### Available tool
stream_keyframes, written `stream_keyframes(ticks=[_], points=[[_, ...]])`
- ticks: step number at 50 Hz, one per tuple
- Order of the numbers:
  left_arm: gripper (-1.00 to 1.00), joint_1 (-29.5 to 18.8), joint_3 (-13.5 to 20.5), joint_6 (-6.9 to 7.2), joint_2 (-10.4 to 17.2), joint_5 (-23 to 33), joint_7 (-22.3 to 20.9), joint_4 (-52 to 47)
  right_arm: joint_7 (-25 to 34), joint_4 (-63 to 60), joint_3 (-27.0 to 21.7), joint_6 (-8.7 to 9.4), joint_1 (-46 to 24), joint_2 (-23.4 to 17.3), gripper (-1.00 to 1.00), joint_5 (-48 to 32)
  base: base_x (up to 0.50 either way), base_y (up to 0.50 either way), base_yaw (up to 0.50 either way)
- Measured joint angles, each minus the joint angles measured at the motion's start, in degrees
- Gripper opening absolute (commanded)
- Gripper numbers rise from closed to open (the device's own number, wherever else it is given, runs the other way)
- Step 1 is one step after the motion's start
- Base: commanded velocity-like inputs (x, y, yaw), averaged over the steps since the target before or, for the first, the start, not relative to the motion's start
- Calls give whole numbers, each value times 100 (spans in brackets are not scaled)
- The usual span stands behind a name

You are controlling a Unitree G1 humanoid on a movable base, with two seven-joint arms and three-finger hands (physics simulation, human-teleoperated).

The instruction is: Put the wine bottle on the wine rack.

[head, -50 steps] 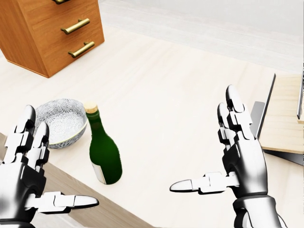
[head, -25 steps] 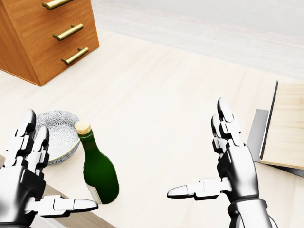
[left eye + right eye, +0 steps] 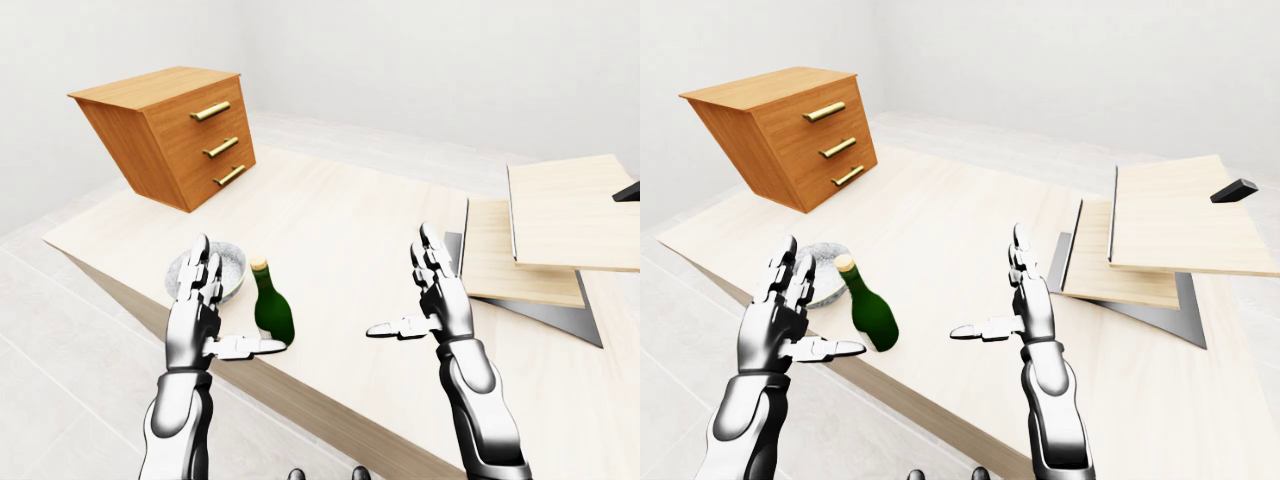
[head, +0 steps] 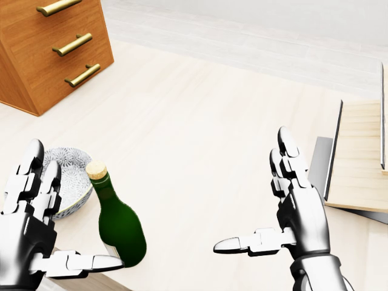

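One wine bottle (image 4: 119, 227) beside left robot hand (image 4: 30, 233)

Bright, even, diffuse light fills all three views, with no single source to be made out. The pale wooden tabletop (image 4: 200, 133) is nearly washed out and carries almost no cast shadows; only a faint darkening lies under the dark green glass wine bottle (image 4: 119, 227), just beside the thumb of the chrome left hand (image 4: 27, 242). Soft white highlights run along the bottle's shoulder and along the fingers (image 4: 290, 159) of the chrome right hand (image 4: 297, 212), whose undersides shade to black. Everything is crisp, without blur or grain. The eye views are wide-angled, so the brown wooden drawer cabinet (image 3: 170, 135) leans toward the upper left corner.
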Motion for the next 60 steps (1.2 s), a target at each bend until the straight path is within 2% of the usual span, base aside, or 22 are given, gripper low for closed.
stream_keyframes(ticks=[17,35,50,60], points=[[100,73,158,0,5,-104,-64,29,-111,95,169,0,-260,76,100,-30,0,0,0],[100,294,676,0,-27,-325,-273,-76,-265,289,511,0,-880,246,100,-181,0,0,0],[100,487,1184,0,-128,-484,-556,-360,-435,824,529,0,-1447,411,100,-97,0,0,0],[100,512,1392,0,-219,-538,-691,-482,-643,1239,481,0,-1809,512,100,44,0,0,0]])
